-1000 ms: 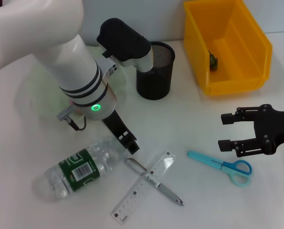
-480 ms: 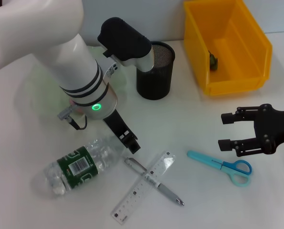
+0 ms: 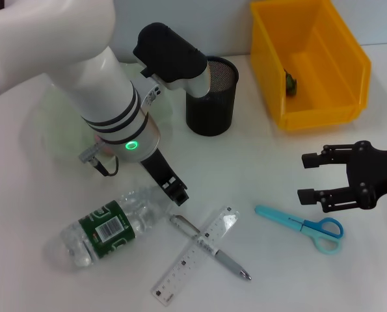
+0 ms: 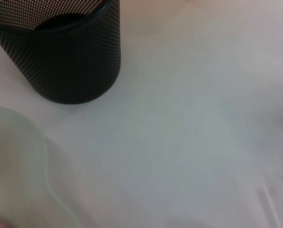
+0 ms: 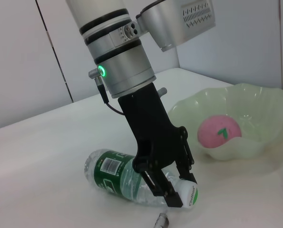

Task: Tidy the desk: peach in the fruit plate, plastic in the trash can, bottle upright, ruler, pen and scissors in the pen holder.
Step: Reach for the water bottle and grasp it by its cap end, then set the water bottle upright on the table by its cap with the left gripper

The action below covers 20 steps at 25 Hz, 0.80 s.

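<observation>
1. We count one plastic bottle (image 3: 108, 227) with a green label.
2. We count one clear ruler (image 3: 194, 255).
3. We count one silver pen (image 3: 211, 247).
4. We count one pair of blue scissors (image 3: 302, 226).
5. We count one black mesh pen holder (image 3: 211, 96).
6. We count one yellow bin (image 3: 307, 62), and one small green thing (image 3: 289, 82) inside it that we cannot name.
7. We count one pale green fruit plate (image 5: 236, 118).
8. We count one pink peach (image 5: 219, 132).
9. We count two robot grippers: one left gripper (image 3: 174, 192) and one right gripper (image 3: 310, 178).
</observation>
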Tool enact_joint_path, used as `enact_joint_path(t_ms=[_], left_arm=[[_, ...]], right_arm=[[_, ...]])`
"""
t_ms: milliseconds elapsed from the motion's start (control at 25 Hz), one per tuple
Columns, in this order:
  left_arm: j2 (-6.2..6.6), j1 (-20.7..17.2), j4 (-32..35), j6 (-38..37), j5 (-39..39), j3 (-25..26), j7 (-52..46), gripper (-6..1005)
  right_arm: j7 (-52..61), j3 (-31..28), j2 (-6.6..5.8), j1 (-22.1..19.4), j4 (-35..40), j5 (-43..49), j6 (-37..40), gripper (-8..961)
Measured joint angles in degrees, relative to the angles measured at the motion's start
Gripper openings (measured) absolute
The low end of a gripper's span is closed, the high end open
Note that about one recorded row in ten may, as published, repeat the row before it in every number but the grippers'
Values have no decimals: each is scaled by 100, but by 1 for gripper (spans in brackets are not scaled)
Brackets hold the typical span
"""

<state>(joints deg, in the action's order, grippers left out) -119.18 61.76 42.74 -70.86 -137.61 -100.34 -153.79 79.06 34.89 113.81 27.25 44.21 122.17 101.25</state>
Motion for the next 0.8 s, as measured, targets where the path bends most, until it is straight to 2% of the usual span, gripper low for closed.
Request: enact_joint_path(t_ms=[120,440,800], left_arm=[[0,-2,24,-20,-3,27,0,440],[4,-17,261,-278,-10,187,50,440],[31,-89,742,-765,-450,633,3,440]], right_arm=[[0,-45,0,0,0,0,0,785],[-7,-63,0,-28,0,0,0,785],[-18,-85,-13,-51,0,0,8,784]])
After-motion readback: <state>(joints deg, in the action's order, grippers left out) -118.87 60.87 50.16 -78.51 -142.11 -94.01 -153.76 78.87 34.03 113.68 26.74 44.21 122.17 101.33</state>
